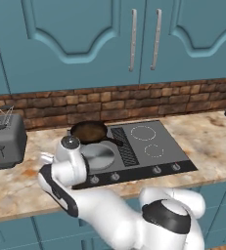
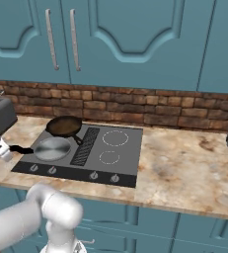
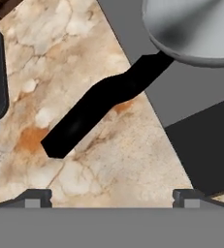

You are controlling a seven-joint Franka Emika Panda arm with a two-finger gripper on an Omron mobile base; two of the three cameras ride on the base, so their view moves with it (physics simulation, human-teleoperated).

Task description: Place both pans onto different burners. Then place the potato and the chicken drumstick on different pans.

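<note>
1. Nearest in the hand view, the claw (image 3: 112,197) gapes wide, empty, above the silver pan's black handle (image 3: 99,109).
2. Left base view: silver pan (image 1: 98,156) and brown pan (image 1: 89,131) each sit on a burner of the cooktop (image 1: 148,158).
3. Right base view: both pans look placed; the food remains, I judge.

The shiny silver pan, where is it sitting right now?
The silver pan sits at the front left of the cooktop, just in front of the brown pan, with its black handle sticking out over the marble counter.

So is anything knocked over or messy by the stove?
No, nothing looks spilled or broken. Both pans sit flat on the stove: the silver pan in front, the brown pan behind it. The silver pan's handle pokes out over the counter.
</note>
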